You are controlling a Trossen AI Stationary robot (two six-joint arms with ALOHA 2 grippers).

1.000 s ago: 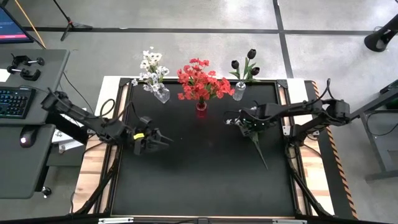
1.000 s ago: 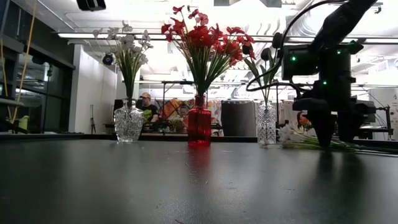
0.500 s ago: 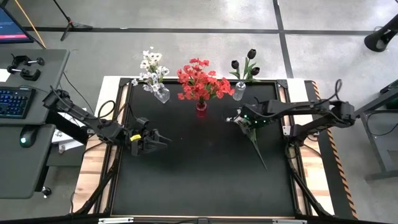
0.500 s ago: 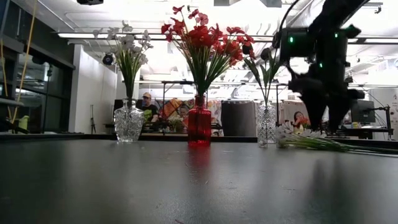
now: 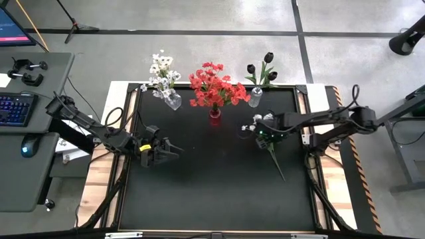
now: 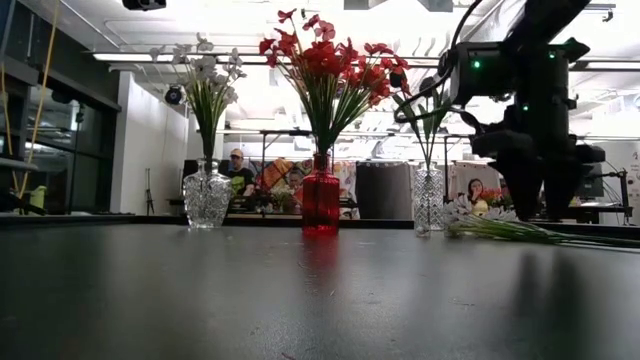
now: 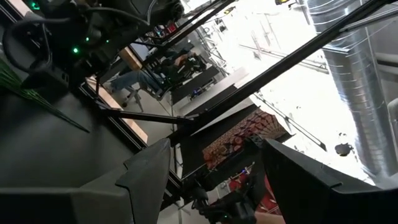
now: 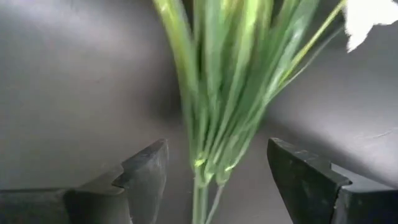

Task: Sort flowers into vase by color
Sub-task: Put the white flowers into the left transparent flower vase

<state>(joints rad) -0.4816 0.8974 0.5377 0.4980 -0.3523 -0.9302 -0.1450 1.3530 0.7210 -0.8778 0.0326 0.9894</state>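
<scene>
black table top [image 6: 250, 300] looks smooth with a dull sheen, mirroring the vases faintly. red vase [image 6: 320, 197] is glossy tinted glass; the two clear vases [image 6: 207, 195] show cut, faceted glass. the stems [image 8: 214, 93] look like smooth green plastic, the white blossom [image 8: 367, 18] soft and cloth-like. right fingers [image 8: 146, 171] are matt dark plastic. pale wood edges the table [image 5: 99, 159]. floor [image 5: 199, 16] is smooth grey concrete.

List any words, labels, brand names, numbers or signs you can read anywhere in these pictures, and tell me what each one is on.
No text can be read in any view.
The monitor at the high view's left edge shows a red band; any writing on it is too small to read.
The keyboard below it has keys too small to read.
The posters behind the table in the low view are too blurred to read.
</scene>
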